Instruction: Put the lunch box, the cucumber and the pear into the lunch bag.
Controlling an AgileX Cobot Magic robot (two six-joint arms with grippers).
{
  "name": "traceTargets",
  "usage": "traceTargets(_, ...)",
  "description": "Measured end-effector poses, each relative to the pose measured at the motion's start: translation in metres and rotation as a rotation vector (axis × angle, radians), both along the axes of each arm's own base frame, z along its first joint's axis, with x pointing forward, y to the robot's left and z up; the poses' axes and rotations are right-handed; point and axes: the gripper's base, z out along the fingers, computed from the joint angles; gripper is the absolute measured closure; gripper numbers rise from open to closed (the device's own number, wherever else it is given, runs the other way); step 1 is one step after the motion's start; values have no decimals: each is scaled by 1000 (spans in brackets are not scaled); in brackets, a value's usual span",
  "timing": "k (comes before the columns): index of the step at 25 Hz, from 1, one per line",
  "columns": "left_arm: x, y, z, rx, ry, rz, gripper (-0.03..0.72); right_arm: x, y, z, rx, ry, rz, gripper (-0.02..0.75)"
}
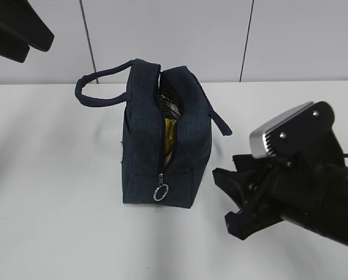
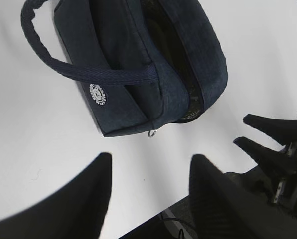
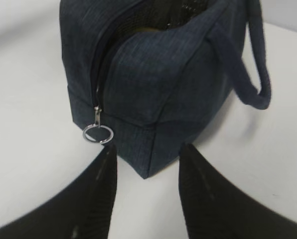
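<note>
The lunch bag [image 1: 165, 137] stands upright on the white table [image 1: 51, 192], its zipper undone along the top and down the near end, with the metal ring pull [image 1: 160, 193] hanging near the bag's base. Through the gap, silvery lining and a yellow object, apparently the pear [image 1: 169, 135], are visible inside the bag; the lunch box and cucumber cannot be made out. The right gripper [image 1: 235, 198] sits low, just right of the bag's near corner, jaws spread apart and holding nothing; in the right wrist view the bag's corner lies just beyond the fingers [image 3: 96, 199]. The left gripper [image 2: 148, 194] hangs high to the left of the bag, jaws likewise open and empty. One loop handle [image 1: 95, 87] projects left of the bag.
</note>
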Motion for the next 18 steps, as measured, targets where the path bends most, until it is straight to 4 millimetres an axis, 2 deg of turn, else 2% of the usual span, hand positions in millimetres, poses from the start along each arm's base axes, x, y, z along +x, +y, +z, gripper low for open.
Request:
traceTargets(4,0,0,0,1,0,0,328,4,12,-17,-14,-3,86,476)
traceTargets(9,0,0,0,4,-1,1,328,11,26,-38,22,-17,147,498)
traceTargets(13,0,0,0,5,-1,1,328,20,29,-61,16,13,181,500)
traceTargets(18,0,0,0,5,-1,1,328,40,31,-75,71,31,245,503)
